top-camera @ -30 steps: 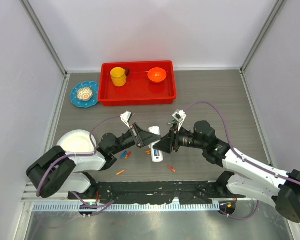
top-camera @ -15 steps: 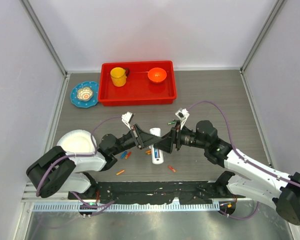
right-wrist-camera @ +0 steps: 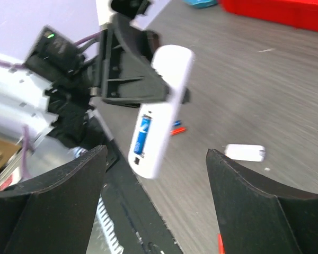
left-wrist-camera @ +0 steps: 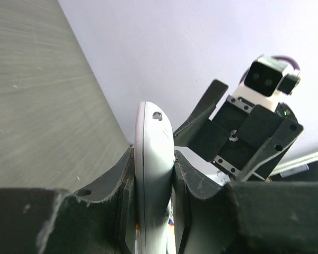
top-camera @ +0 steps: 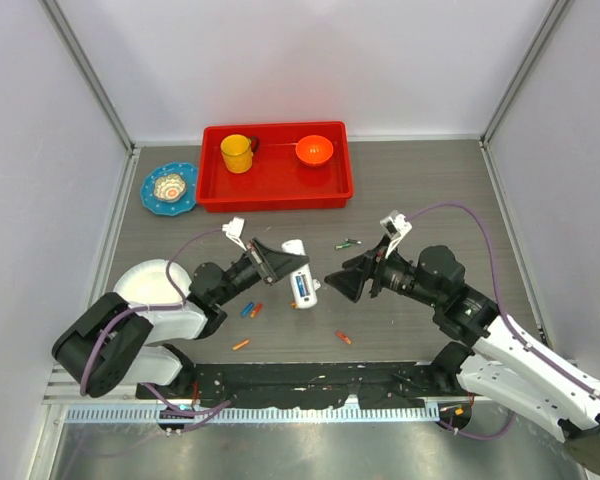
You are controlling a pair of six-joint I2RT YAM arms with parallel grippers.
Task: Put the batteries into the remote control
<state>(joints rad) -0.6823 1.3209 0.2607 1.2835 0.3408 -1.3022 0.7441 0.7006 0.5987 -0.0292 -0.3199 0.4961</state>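
My left gripper (top-camera: 288, 270) is shut on the white remote control (top-camera: 301, 277) and holds it tilted above the table. In the left wrist view the remote (left-wrist-camera: 151, 153) stands edge-on between the jaws of that gripper (left-wrist-camera: 153, 161). In the right wrist view the remote (right-wrist-camera: 163, 106) shows an open compartment with a blue battery (right-wrist-camera: 143, 135) in it. My right gripper (top-camera: 340, 283) is open and empty, just right of the remote; it also shows in the right wrist view (right-wrist-camera: 156, 152). The white cover piece (right-wrist-camera: 245, 152) lies on the table. Loose batteries lie about: blue (top-camera: 246, 309), orange (top-camera: 241, 344), red (top-camera: 344, 338), green (top-camera: 348, 242).
A red tray (top-camera: 275, 190) at the back holds a yellow cup (top-camera: 237, 153) and an orange bowl (top-camera: 314, 150). A blue plate (top-camera: 169, 188) sits left of it. A white round plate (top-camera: 150, 282) lies at the left near my left arm.
My left gripper has drawn the remote back left. My right gripper has pulled away to the right and stands open.
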